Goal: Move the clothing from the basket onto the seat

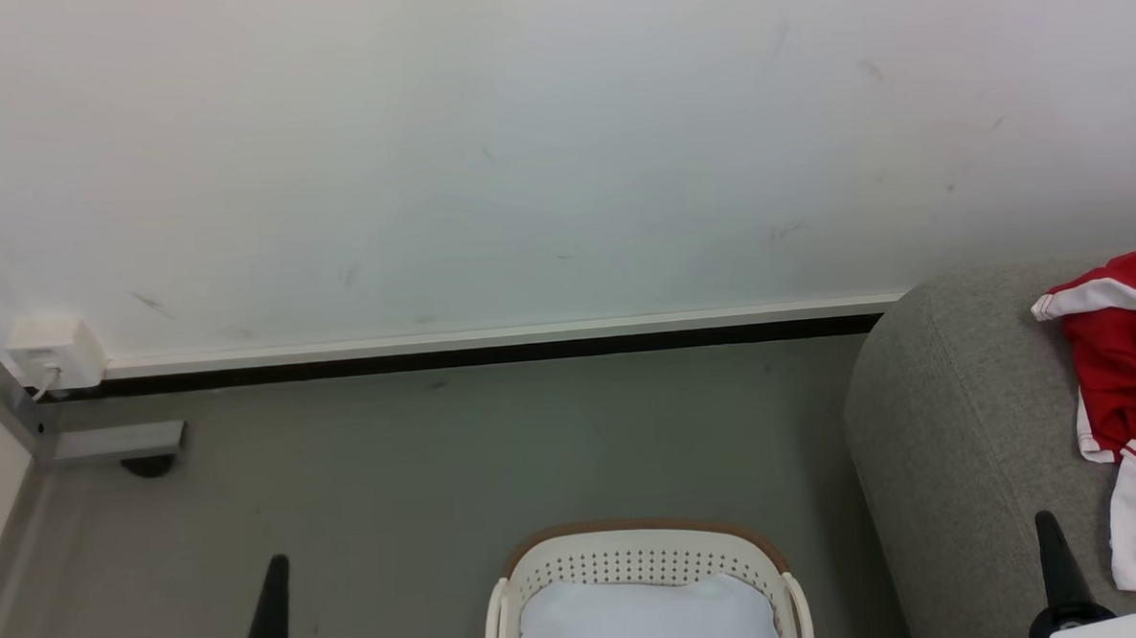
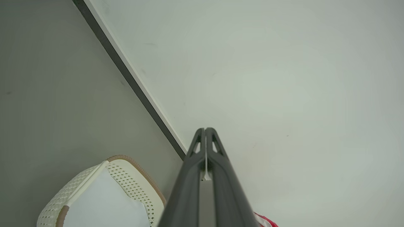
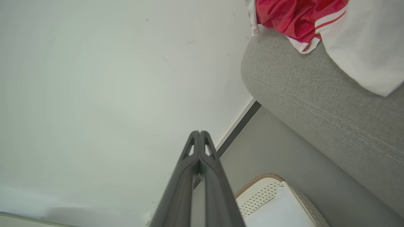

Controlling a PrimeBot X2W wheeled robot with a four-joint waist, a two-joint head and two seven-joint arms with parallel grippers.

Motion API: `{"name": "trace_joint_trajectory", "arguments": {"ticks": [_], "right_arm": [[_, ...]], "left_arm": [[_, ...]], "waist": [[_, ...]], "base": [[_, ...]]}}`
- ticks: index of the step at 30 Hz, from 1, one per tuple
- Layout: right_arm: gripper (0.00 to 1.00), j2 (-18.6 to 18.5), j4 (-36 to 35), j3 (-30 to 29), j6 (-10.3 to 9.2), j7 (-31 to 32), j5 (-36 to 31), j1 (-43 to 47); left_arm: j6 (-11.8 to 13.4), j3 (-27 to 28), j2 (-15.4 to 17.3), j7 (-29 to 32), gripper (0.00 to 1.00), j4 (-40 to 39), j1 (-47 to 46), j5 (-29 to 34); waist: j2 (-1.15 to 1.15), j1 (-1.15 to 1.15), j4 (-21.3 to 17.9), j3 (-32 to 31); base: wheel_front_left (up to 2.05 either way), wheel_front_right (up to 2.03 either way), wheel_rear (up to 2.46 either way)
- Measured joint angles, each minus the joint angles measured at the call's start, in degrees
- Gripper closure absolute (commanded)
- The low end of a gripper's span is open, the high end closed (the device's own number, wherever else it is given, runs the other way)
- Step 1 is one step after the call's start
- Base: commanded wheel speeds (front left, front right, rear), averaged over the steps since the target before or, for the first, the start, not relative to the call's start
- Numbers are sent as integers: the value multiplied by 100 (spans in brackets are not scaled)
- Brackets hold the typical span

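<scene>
On the seat lies the clothing; the basket holds just a pale pad. Left hand and right hand are each shut, empty. The move looks done, so keep both clear of the fabric.

Open floor is left between the basket and the wall, and to the basket's left. On the right, passage is closed off by the seat, whose rounded arm stands near the basket. The seat's top is partly covered by the clothing. A grey bracket is set low at the far-left corner.
</scene>
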Motion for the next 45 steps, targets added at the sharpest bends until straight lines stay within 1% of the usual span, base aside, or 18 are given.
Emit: {"name": "trace_joint_trajectory", "arguments": {"ticks": [17, 45], "right_arm": [[100, -12, -143, -75, 0, 241, 970, -103], [100, -32, -323, -159, 0, 553, 2261, -225]], "left_arm": [[-45, 66, 8, 243, 100, -78, -122, -933], [-100, 167, 18, 554, 100, -192, -274, -2128]], "waist": [[0, 0, 31, 50], [0, 0, 81, 132]], "base": [[0, 0, 0], [0, 0, 0]]}}
